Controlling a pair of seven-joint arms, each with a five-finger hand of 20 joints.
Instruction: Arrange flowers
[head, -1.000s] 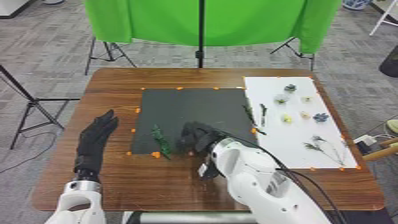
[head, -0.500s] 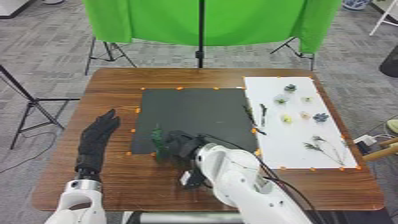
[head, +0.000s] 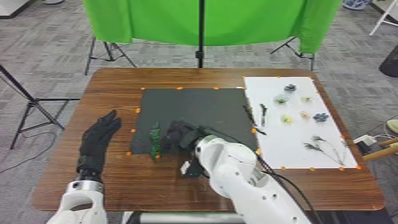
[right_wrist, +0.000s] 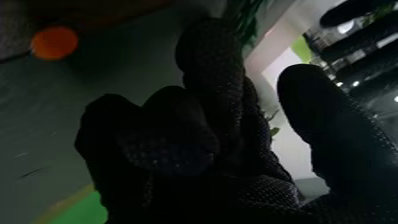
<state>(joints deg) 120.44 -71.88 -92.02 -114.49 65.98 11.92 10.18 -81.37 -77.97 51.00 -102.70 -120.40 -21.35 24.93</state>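
**Green sprig laid lengthwise on the dark mat, right robot hand beside it**

One leafy green sprig (head: 155, 141) is seen on the left part of the dark mat (head: 191, 102), toward the robot. It is slender and feathery, and its long axis is run from near to far, almost straight, with the near end brought to about the mat's near edge. Which end is the tip cannot be told.

The right robot hand (head: 182, 136) is held just to the right of the sprig, over the near part of the mat. It is not closed on the sprig. The left robot hand (head: 100, 130) is placed over the table (head: 67, 165), left of the mat, with its fingers straight and pointed away from the robot.

Two dark, thin twigs are seen where the mat is met by the white sheet (head: 275, 137). The left twig (head: 250, 115) is slanted, its near end turned rightward; the right twig (head: 263, 115) is pointed nearly straight away from the robot.

Six small flower heads are spread over the sheet: one dark blue-green (head: 290, 88), one pale green (head: 281, 99), one cream (head: 306, 99), one peach (head: 305, 114), one yellow (head: 287, 118) and one blue-grey (head: 321, 117). Nearer the robot, thin sprays (head: 314, 147) are laid with their stems slanted toward the near right corner; their exact number cannot be told.
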